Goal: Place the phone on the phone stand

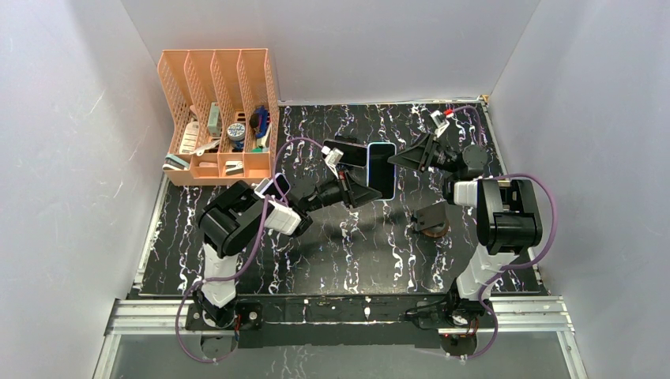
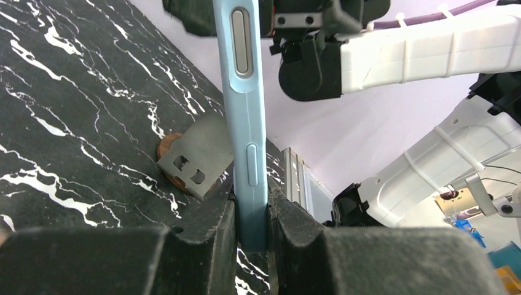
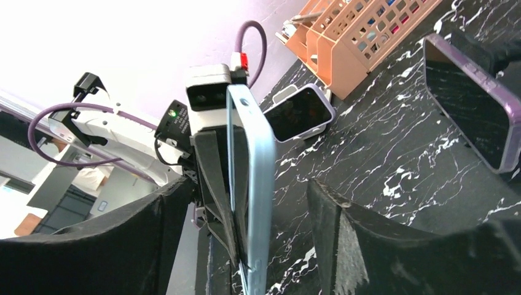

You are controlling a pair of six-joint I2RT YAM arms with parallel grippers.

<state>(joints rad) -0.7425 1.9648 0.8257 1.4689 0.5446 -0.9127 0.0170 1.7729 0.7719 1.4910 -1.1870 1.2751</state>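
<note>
The stand (image 1: 430,219) is crowded by the right arm (image 1: 506,213) beside it and the raised phone (image 1: 382,170) behind. Bare tabletop (image 1: 355,253) is left open leftward.

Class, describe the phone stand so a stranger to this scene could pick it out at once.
On the black white-veined table, look just left of the bulky black joint of the right arm. There sits the phone stand: a small tilted dark-grey plate on a round copper-brown base. Unlike the blue phone held aloft beyond it, it rests on the table, empty.
</note>
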